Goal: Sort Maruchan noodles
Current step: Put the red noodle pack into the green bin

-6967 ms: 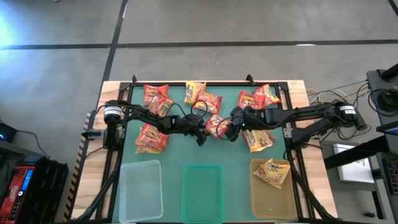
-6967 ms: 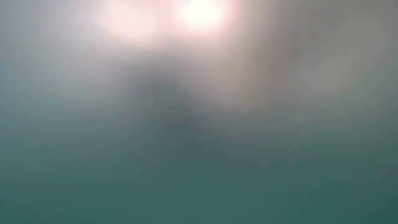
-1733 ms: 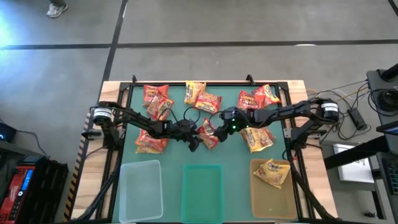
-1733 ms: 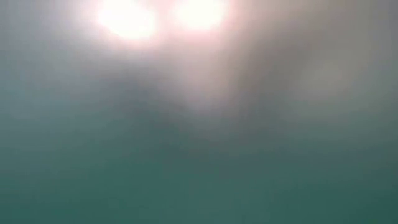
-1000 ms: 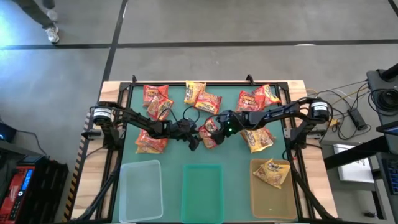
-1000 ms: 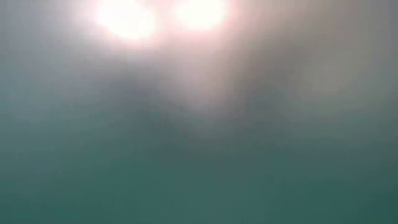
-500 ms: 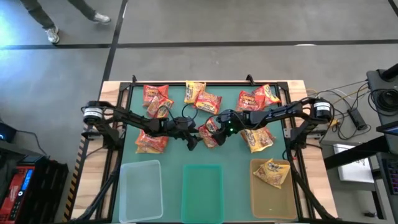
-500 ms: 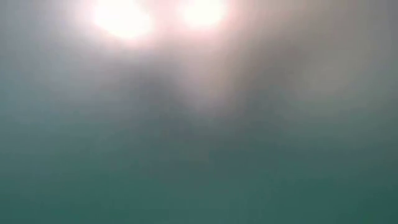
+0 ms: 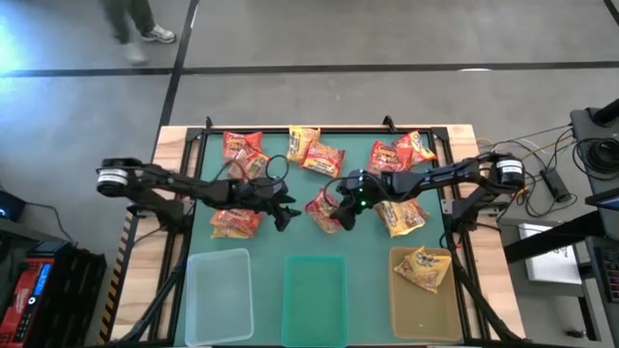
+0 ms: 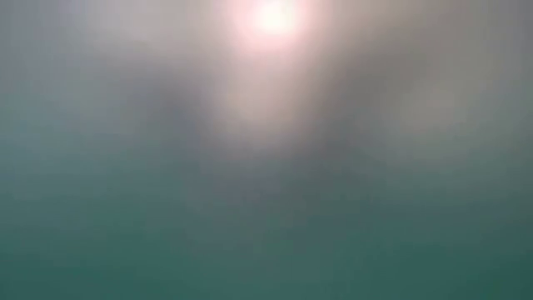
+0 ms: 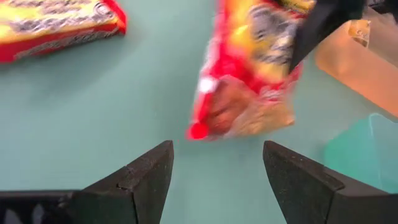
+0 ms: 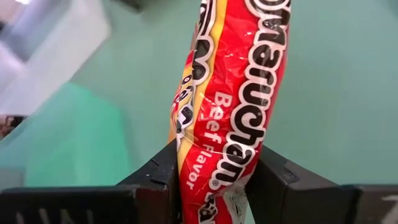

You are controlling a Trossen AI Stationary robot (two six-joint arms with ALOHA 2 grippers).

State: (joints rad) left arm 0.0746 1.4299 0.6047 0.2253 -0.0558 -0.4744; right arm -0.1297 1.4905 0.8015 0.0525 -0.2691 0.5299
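Red and yellow Maruchan noodle packets lie flat across the green mat's far half, among them one at far left (image 9: 242, 145), one at mid-far (image 9: 324, 157) and one at left (image 9: 235, 220). At mid-table my right gripper (image 9: 340, 211) is shut on a red packet (image 9: 322, 207), labelled Beef Flavor in the right wrist view (image 12: 242, 93). My left gripper (image 9: 283, 217) stands open just left of that packet, touching nothing; its fingers (image 11: 143, 174) frame bare mat in front of the packet (image 11: 245, 74). The low view shows only blur. My right gripper pinches the red packet between its two fingers at one end (image 12: 214, 177), the packet standing on edge in the gap. The fingers come from the table's right, slanting down. The packet reaches away past the fingertips, tilted; I cannot tell whether its low corner (image 11: 198, 130) touches the mat.
Three shallow bins line the near edge: a clear one (image 9: 193, 300), a green one (image 9: 290, 300) and an amber one (image 9: 450, 309) with one yellow packet (image 9: 423, 268) in it. A packet (image 9: 404, 217) lies under my right arm. A person walks beyond the table's far left.
My left gripper has drawn back from the red packet toward the table's left edge and risen, staying open. My right gripper has stayed at the packet and rolled, and the packet has turned up on edge with it.
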